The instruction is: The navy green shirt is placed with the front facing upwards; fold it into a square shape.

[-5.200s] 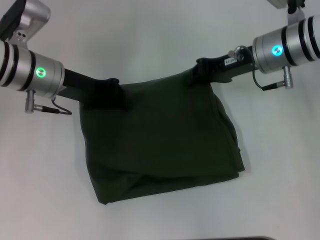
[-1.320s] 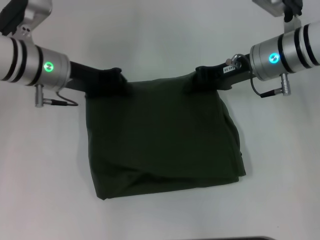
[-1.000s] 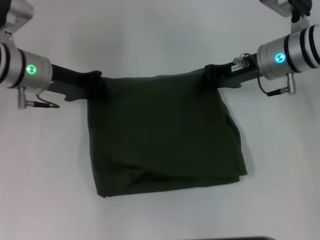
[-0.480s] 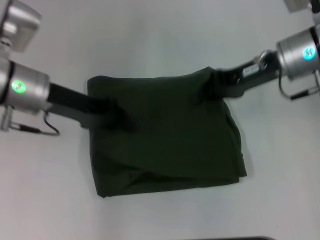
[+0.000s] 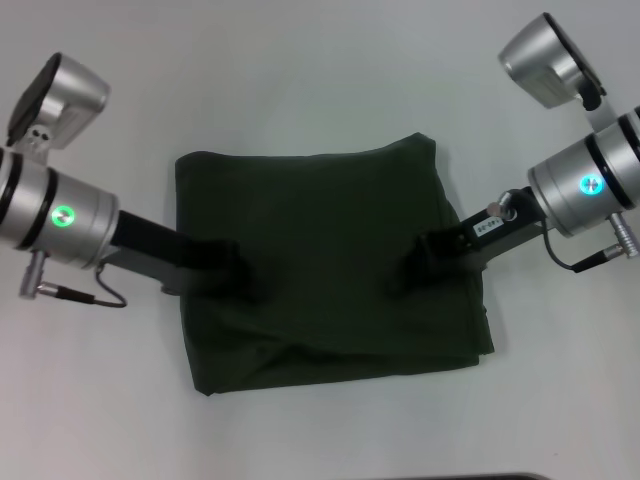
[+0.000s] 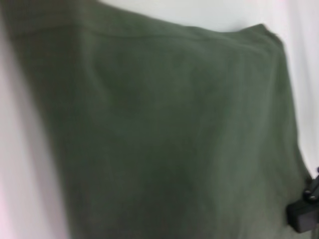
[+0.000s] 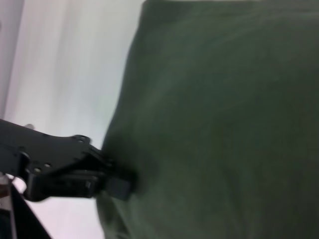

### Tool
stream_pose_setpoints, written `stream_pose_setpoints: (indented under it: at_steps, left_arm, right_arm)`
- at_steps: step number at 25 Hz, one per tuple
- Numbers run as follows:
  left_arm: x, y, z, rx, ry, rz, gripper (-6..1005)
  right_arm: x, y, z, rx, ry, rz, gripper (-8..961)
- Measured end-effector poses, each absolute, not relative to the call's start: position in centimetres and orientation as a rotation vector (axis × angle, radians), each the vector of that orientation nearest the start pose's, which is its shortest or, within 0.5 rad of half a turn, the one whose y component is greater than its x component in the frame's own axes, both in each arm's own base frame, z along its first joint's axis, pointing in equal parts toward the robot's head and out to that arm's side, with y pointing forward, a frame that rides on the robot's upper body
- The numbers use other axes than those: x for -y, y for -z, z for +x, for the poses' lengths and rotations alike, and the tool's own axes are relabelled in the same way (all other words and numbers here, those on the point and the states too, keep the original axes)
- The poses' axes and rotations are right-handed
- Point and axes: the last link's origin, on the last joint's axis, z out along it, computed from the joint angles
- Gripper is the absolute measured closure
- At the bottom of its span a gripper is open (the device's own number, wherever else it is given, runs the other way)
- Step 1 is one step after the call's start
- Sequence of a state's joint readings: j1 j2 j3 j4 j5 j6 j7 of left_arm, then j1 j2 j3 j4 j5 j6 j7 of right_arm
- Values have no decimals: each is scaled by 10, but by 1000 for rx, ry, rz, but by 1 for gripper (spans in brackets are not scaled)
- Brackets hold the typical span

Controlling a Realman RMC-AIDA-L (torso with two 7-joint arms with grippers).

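Folded navy green shirt (image 5: pixel 330 270) on white table (image 5: pixel 320 80), left hand (image 5: pixel 235 275) and right hand (image 5: pixel 410 270) over it — grips unclear

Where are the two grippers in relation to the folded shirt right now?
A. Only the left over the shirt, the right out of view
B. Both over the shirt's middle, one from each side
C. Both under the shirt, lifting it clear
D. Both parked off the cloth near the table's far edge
B: in the head view the left gripper and right gripper both sit over the middle of the navy green shirt, which lies flat on the table.
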State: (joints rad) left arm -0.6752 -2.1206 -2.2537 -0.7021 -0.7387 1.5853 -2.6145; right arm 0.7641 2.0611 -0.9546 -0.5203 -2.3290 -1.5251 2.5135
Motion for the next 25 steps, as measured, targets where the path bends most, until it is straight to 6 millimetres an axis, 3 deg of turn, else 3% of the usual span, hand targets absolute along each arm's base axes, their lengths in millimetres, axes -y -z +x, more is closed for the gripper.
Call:
stream_pose_setpoints:
  at_steps: [8, 16, 19, 25]
  left_arm:
    - [-324, 42, -258, 2086, -61, -2388, 938]
    - [-314, 19, -244, 2102, 14, -2524, 938]
    - [-305, 21, -243, 2132, -2, -2563, 938]
    - [-294, 37, -252, 2151, -50, -2547, 938]
  right_arm:
    - [-336, 52, 253, -1988, 144, -2469, 954]
    - [-332, 26, 232, -2008, -26, -2634, 953]
    - [-324, 26, 233, -2021, -15, -2687, 954]
    - [-309, 35, 254, -2057, 141, -2630, 949]
